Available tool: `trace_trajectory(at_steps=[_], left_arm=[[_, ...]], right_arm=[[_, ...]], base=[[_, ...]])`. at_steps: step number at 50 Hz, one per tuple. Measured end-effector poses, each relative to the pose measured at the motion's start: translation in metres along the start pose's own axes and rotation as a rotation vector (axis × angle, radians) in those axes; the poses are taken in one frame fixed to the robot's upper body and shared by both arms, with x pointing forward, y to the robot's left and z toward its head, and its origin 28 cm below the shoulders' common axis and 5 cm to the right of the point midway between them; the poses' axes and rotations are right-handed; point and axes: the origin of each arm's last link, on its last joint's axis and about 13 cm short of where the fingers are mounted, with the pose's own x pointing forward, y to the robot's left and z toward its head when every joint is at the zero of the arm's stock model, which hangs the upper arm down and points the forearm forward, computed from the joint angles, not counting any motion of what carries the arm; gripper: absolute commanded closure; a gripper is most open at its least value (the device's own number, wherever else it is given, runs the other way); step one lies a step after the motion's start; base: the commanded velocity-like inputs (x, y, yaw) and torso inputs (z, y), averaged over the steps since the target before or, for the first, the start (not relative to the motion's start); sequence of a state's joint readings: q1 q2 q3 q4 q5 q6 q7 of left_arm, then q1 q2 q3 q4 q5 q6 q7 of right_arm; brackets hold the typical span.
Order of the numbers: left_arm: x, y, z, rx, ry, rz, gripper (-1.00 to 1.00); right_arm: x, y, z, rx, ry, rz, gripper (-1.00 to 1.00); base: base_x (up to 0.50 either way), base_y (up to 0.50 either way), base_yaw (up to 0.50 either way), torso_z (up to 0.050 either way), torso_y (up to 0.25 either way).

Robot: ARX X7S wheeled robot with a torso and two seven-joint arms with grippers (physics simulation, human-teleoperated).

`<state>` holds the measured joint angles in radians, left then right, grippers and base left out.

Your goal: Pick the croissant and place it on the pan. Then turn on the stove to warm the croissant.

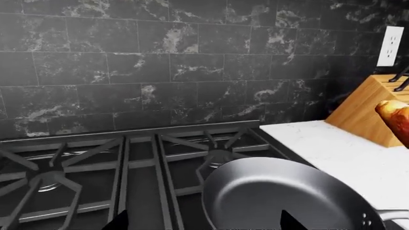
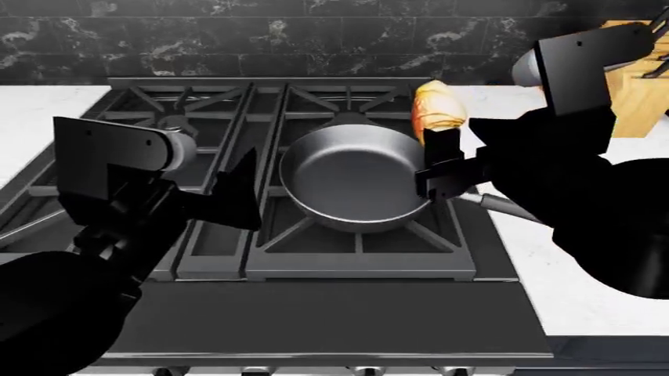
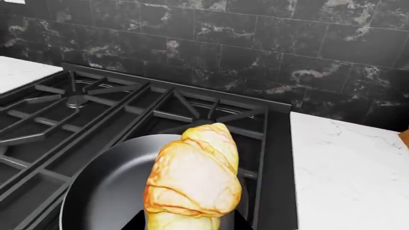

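My right gripper (image 2: 441, 145) is shut on the golden-brown croissant (image 2: 439, 106) and holds it in the air over the right rim of the dark grey pan (image 2: 350, 178). The right wrist view shows the croissant (image 3: 193, 175) upright between the black fingers with the pan (image 3: 108, 191) beneath it. The pan sits on the right burner of the black stove (image 2: 209, 117), its handle (image 2: 502, 205) pointing right under my right arm. My left gripper (image 2: 238, 188) is open and empty, just left of the pan; its two fingertips show at the bottom edge of the left wrist view.
A wooden knife block (image 1: 370, 112) stands on the white counter (image 1: 338, 153) right of the stove, below a wall outlet (image 1: 390, 45). Black marble tiles (image 2: 262, 35) back the stove. Silver knobs (image 2: 366, 370) line the stove's front edge.
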<state>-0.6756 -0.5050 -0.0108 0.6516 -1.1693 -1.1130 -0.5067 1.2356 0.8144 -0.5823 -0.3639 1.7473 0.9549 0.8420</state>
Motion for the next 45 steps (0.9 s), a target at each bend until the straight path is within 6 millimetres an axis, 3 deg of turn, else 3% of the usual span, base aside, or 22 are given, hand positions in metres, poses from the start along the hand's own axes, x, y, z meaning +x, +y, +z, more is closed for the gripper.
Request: trace_trajectory(at_steps=[23,45], left_arm=[[0.000,0.003,0.003,0.014,-0.006,0.016,-1.00],[0.001,0.009,0.006,0.006,-0.032,0.045,-1.00]], right_arm=[[0.053,-0.015,0.035,-0.095,0.107,0.166,1.00],[0.104,-0.025,0.046,-0.156,0.239,0.298,1.00]], base=[[0.00,0.00,0.00,0.000,0.000],[0.00,0.00,0.00,0.000,0.000]])
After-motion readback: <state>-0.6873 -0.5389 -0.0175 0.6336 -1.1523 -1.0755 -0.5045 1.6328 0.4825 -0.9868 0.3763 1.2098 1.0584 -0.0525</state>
